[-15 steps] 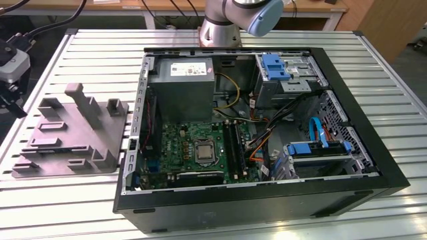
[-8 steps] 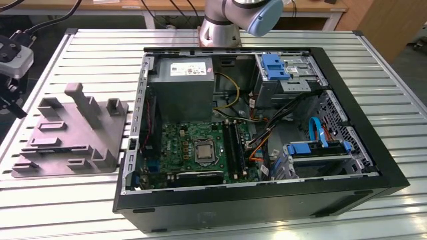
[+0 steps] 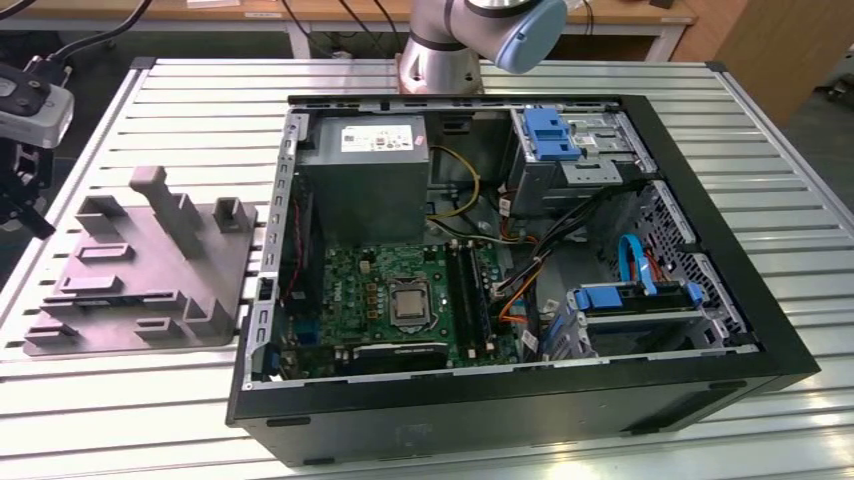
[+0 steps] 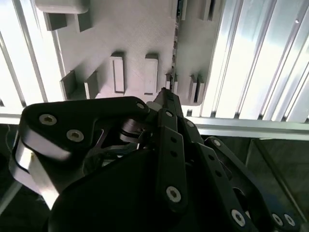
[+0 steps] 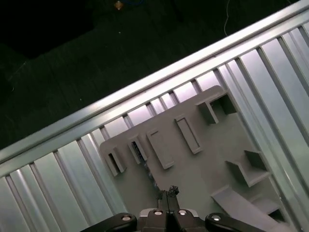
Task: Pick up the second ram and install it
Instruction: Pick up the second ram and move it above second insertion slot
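At 9 o'clock of the open case (image 3: 507,400), just beside its wall, a grey plate (image 3: 140,270) with upright blocks lay flat on the slatted table (image 3: 120,400).

In the second wrist view the ram (image 4: 175,53) stood edge-on in the plate. It showed as a thin dark strip running between paired low blocks. One end lay close to the plate edge that faced the table's rim rail.

The gripper (image 4: 164,94) hung over that end of the ram, and its fingertips (image 5: 166,192) were drawn together in both wrist views. The tips sat just beside the strip's end. Whether they touched it could not be judged; they appeared to stand above it rather than on it.

Inside the case the board (image 3: 387,290) lay flat, with the socket (image 3: 404,300) near its middle. Long dark memory slots (image 3: 465,285) ran at 3 o'clock of the socket. A grey power supply (image 3: 360,170) sat at 12 o'clock of the board. One blue-tabbed bracket (image 3: 554,135) stood at 1 o'clock of the board, and another (image 3: 627,298) lay at 3 o'clock.

The arm (image 3: 447,45) rose from the table at 12 o'clock of the case, beyond its far wall.
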Tool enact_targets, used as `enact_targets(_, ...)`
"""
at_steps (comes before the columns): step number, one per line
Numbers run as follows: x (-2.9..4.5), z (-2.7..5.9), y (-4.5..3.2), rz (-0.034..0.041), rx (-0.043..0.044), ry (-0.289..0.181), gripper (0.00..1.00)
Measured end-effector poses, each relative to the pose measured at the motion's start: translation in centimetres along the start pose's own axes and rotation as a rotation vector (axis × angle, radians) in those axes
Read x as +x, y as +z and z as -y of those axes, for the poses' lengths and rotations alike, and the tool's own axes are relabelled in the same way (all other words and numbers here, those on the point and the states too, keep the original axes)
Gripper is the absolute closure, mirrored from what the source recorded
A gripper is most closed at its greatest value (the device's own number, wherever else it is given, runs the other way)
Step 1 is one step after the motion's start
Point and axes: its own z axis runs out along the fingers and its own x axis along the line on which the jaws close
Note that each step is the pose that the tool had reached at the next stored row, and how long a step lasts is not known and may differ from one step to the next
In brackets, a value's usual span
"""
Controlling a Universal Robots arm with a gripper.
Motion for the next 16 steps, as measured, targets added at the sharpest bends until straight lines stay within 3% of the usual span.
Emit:
enact_targets(6, 0.0, 0.03, 0.22, -0.0046, -0.0028, -0.102, 0.9)
enact_targets(16, -0.16, 0.37, 0.53, -0.0059, -0.0029, -0.17, 0.9)
